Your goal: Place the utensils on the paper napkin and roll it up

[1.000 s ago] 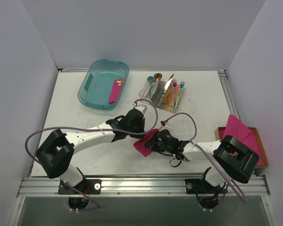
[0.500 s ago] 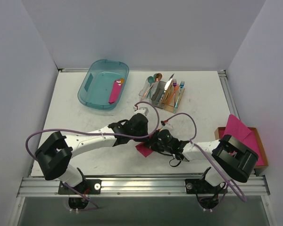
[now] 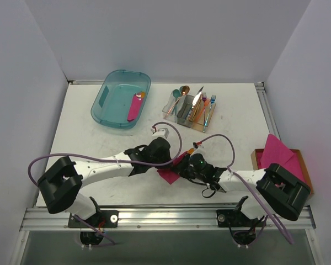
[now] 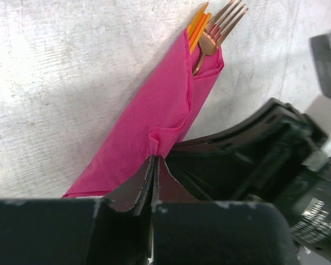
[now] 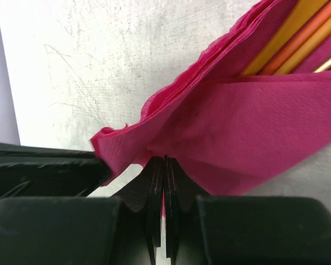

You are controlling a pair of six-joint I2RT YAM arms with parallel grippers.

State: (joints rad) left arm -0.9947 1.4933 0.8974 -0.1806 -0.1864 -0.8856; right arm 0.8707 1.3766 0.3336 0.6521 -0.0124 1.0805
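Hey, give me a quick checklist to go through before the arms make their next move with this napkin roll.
1. Wrapped utensils sit inside the paper napkin: ok, tips poke out one end.
2. Hold of left gripper on a napkin fold: ok, shut.
3. Hold of right gripper on the napkin edge: ok, shut.
4. Roll wound tight: not ok, layers gape loosely.
5. Paper untorn: cannot tell.

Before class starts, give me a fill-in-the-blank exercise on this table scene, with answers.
1. The left gripper and right gripper both have their jaws ____ on the paper napkin.
2. Among the utensils, the tines poking from the napkin belong to a ____.
3. The teal bin holds ____ pink roll.
4. The napkin stack lies on the robot's ____ side.
Answers: shut; fork; one; right.
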